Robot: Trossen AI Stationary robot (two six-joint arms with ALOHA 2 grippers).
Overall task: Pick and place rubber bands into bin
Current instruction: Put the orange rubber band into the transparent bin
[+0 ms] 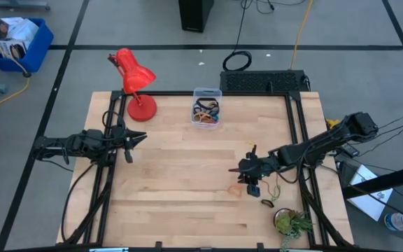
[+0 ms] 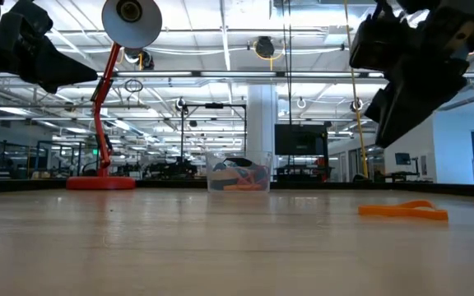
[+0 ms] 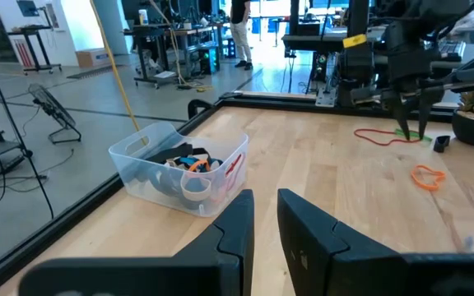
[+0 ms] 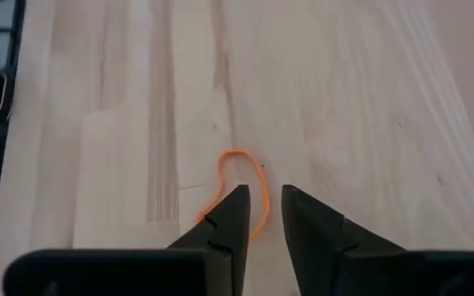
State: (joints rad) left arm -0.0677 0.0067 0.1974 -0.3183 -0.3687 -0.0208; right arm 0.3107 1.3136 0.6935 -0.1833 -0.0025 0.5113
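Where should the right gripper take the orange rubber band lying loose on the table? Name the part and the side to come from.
Come straight down from above: the orange rubber band lies flat on the wood as a thin open loop, so no side grip is offered. The right gripper hangs over it, fingers slightly apart. Probably best to straddle one strand at the loop's narrow end and pinch there.

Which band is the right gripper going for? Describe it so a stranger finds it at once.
Start at the potted plant in the table's near right corner and look toward the table's middle, to where the right gripper hangs over the wood. Just below its narrowly parted fingers lies the orange rubber band, a lone loop on bare boards; the red band beside it is thinner and longer.
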